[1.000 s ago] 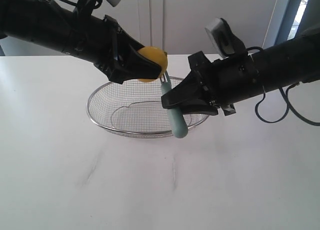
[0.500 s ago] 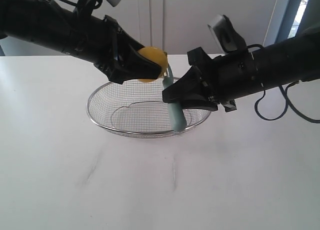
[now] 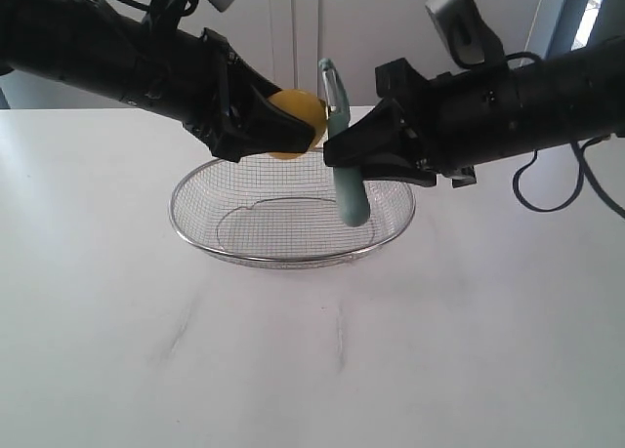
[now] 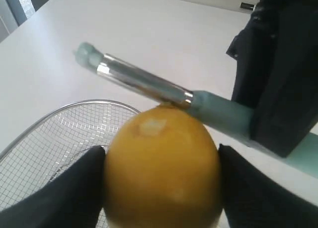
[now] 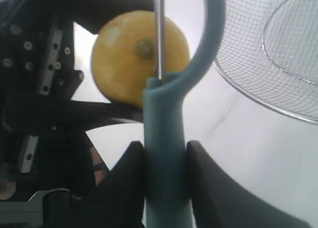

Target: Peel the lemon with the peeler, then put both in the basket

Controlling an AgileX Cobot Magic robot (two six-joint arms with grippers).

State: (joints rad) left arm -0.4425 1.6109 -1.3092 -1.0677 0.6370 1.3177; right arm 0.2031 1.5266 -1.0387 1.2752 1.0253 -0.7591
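A white table [image 3: 293, 370] stands before pale wall panels [image 3: 371, 19].

Yellow lemon [image 3: 296, 117] — teal peeler [image 3: 346, 189] — silver basket [image 3: 195, 224]

Left tool [image 3: 298, 126] and right tool [image 3: 340, 163] clamped, tips facing

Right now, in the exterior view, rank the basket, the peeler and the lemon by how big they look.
1. the basket, by far the widest.
2. the peeler, longer than the lemon but slim.
3. the lemon, smallest; it is beside the peeler, equally near.
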